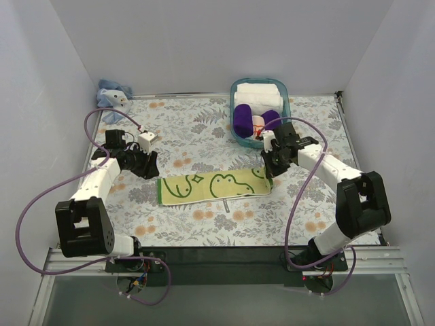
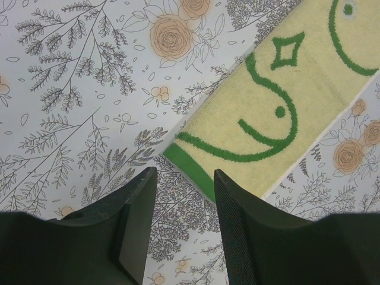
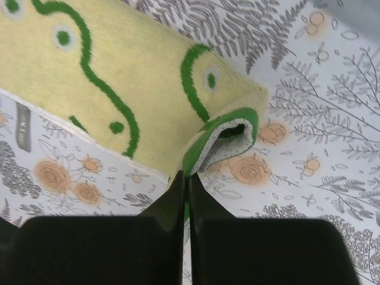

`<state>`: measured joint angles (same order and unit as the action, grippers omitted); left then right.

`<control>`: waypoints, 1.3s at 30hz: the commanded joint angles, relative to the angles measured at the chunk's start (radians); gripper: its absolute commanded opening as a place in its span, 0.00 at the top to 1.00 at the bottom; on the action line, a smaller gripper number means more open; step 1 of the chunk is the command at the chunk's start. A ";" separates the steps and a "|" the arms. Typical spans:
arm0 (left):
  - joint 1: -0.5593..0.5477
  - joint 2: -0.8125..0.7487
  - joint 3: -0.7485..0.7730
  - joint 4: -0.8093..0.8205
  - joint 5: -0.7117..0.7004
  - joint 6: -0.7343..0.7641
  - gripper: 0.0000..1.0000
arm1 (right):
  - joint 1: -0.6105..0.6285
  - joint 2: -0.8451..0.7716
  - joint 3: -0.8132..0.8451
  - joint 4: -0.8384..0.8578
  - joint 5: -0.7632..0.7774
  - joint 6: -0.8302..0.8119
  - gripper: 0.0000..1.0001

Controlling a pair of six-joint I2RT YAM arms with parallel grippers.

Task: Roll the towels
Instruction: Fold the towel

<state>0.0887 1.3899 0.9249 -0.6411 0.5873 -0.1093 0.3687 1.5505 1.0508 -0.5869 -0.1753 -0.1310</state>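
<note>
The pale yellow-green towel (image 1: 214, 187) with dark green swirl marks lies as a long strip across the middle of the table. Its right end is curled up and over. My right gripper (image 1: 270, 175) is shut on the green edge (image 3: 193, 160) of that curled end (image 3: 185, 178). My left gripper (image 1: 148, 165) hovers just off the towel's left end, open, with only tablecloth between its fingers (image 2: 183, 175). The towel's green-edged corner (image 2: 190, 163) lies right in front of the fingertips. The light blue towel (image 1: 112, 95) sits crumpled at the back left corner.
A teal basket (image 1: 232, 109) at the back right holds white folded towels (image 1: 258, 92) and deep purple rolls (image 1: 243, 117). The table has a floral cloth (image 1: 204, 129) and white walls on three sides. Purple cables loop beside both arms.
</note>
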 commanded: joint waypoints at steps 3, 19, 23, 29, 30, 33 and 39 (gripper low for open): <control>-0.001 -0.017 0.019 0.018 0.008 0.002 0.60 | 0.053 0.060 0.095 0.004 -0.069 0.076 0.99; -0.003 -0.002 0.040 0.006 0.009 0.010 0.60 | 0.170 0.243 0.252 0.012 -0.159 0.194 0.99; 0.000 0.001 0.040 0.004 0.009 0.010 0.60 | 0.188 0.269 0.253 0.016 -0.167 0.215 0.99; 0.000 0.014 0.037 0.008 0.011 0.003 0.60 | 0.203 0.284 0.259 0.018 -0.167 0.228 0.99; 0.000 0.014 0.035 0.009 0.011 0.002 0.60 | 0.207 0.286 0.258 0.019 -0.167 0.228 0.99; 0.000 0.017 0.035 0.011 0.011 0.000 0.60 | 0.208 0.296 0.256 0.021 -0.176 0.234 0.99; -0.003 0.009 0.026 0.011 0.022 0.003 0.60 | 0.211 0.332 0.281 0.021 -0.185 0.231 0.99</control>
<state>0.0887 1.4162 0.9310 -0.6422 0.5873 -0.1089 0.5728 1.8618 1.2858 -0.5747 -0.3309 0.0875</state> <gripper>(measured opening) 0.403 0.014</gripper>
